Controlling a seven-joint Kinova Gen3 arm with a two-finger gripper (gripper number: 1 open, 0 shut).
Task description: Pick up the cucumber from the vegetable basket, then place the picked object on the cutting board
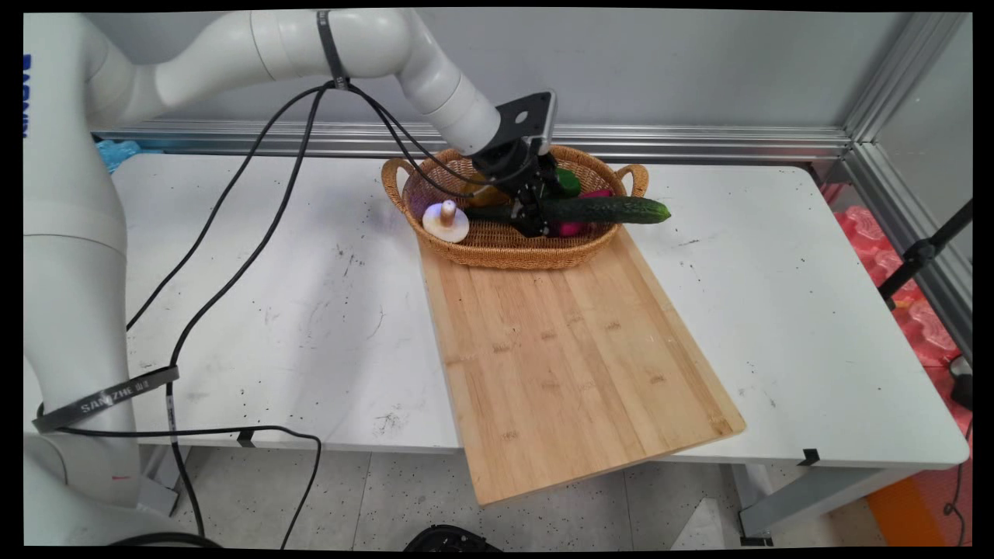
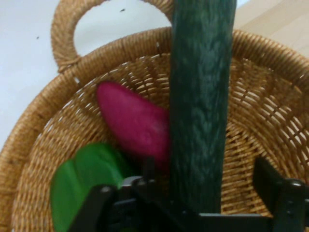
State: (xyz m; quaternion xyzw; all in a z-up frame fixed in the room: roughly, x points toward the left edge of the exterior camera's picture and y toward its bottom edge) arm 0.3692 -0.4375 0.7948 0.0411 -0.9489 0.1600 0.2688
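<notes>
A long dark green cucumber lies across the wicker basket, its right end sticking out past the basket's right rim. My gripper is down in the basket, straddling the cucumber near its middle. In the hand view the cucumber runs up between the fingers of the gripper, which is open: wicker shows between the right finger and the cucumber, and a narrower gap shows at the left finger. Under the cucumber lie a magenta piece and a green piece.
In the basket's left part stands a white mushroom-like toy, with a yellowish item behind it. A bamboo cutting board reaches from the basket to past the table's near edge. Black cables hang at the left.
</notes>
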